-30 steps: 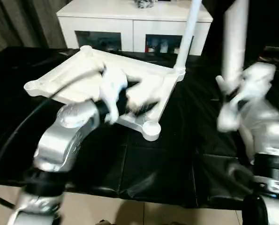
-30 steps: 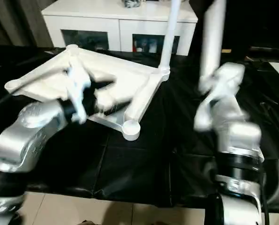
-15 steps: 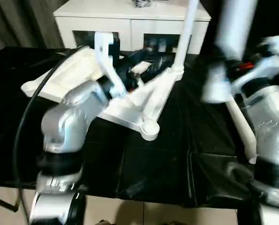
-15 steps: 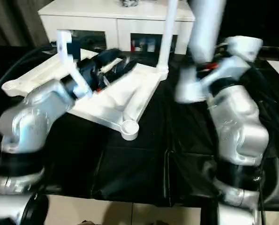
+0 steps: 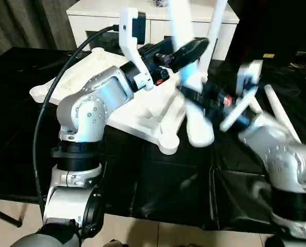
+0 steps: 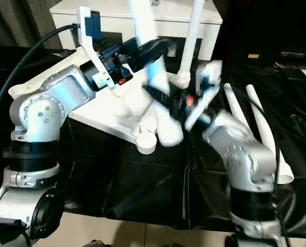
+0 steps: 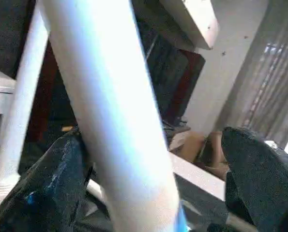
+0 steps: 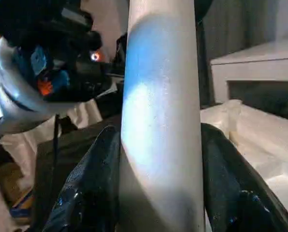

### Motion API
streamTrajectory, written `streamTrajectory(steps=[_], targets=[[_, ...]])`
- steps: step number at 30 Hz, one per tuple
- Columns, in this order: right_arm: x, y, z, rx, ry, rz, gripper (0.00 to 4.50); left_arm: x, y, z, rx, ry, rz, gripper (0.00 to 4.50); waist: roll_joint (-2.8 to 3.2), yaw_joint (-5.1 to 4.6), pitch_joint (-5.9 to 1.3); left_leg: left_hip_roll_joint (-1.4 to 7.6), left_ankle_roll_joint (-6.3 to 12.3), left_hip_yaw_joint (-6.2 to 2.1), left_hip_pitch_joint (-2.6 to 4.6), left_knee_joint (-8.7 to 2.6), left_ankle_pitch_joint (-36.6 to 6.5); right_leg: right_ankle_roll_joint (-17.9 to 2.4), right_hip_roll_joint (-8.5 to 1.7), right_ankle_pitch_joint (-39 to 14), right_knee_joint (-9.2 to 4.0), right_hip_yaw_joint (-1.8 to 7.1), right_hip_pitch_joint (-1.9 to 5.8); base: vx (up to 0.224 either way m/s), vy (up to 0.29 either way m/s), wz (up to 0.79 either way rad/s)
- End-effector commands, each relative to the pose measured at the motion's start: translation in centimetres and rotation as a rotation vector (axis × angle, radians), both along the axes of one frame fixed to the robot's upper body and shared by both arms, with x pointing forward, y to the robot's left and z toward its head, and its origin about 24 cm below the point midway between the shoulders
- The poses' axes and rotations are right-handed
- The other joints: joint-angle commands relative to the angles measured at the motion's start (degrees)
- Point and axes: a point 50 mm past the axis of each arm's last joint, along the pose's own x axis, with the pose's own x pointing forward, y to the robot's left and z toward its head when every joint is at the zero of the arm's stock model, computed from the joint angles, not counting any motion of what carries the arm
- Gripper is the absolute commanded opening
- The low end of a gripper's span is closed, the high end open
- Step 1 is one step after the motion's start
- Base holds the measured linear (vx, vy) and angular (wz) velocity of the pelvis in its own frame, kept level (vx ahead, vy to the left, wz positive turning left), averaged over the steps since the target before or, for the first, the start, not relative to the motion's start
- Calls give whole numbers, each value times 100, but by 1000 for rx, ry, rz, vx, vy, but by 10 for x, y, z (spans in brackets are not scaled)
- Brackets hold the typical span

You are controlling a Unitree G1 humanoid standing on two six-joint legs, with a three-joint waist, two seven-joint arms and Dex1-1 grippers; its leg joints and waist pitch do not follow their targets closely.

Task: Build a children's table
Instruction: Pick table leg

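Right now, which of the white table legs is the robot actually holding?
The tilted leg clamped in the right hand. One other leg stands upright in a tabletop socket; two legs lie on the black cloth.

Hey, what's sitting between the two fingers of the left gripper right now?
A white table leg. In the left wrist view it runs through the gap between the left gripper's open fingers; it is clamped in the right gripper.

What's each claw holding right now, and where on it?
Right claw grips a white table leg on its shaft, above the flared end. Left claw is open around that leg, not clamped.
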Motion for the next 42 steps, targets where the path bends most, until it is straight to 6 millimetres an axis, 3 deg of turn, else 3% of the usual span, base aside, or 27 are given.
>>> streamTrajectory(steps=[1, 11, 12, 16, 18, 40, 42], targets=[[-3, 3, 2, -12, -5, 36, 180, -2, -3, 4, -9, -5, -38, 450, -84, 22, -396, 230, 205, -133, 88, -382, -898, -1015, -321, -1608, -447, 206, 314, 0, 0, 0], [-7, 8, -6, -72, 15, 96, 180, 1, 0, -2, -5, 69, -52, 450, -79, 40, -403, 227, 230, -133, 86, -371, -798, -1076, -318, -1389, -430, 211, 318, 0, 0, 0], [-7, 8, -6, -79, 16, 101, 180, 1, 0, -2, -4, 71, -60, 421, -79, 41, -402, 230, 226, -134, 91, -374, -821, -1080, -319, -1410, -429, 208, 316, 0, 0, 0], [-8, 9, -9, -91, 25, 116, 180, -2, 2, -2, -2, 72, -99, 408, -78, 43, -393, 232, 197, -138, 91, -380, -885, -1067, -320, -1490, -434, 209, 316, 0, 0, 0], [-7, 9, -9, -92, 26, 117, 180, -3, 2, -2, 3, 73, -105, 369, -75, 44, -391, 233, 183, -138, 95, -382, -898, -1055, -323, -1533, -439, 209, 312, 0, 0, 0], [-6, 6, -9, -89, 20, 100, 180, -5, 17, -8, -57, 133, -96, 187, -54, 43, -392, 236, 136, -142, 103, -387, -951, -1071, -322, -1525, -438, 210, 312, 0, 0, 0], [-3, 6, -9, -84, 24, 78, 250, -2, 17, -8, -32, 122, -63, 180, -54, 42, -392, 236, 130, -145, 100, -390, -951, -1062, -318, -1498, -435, 210, 312, 0, 0, 0]])
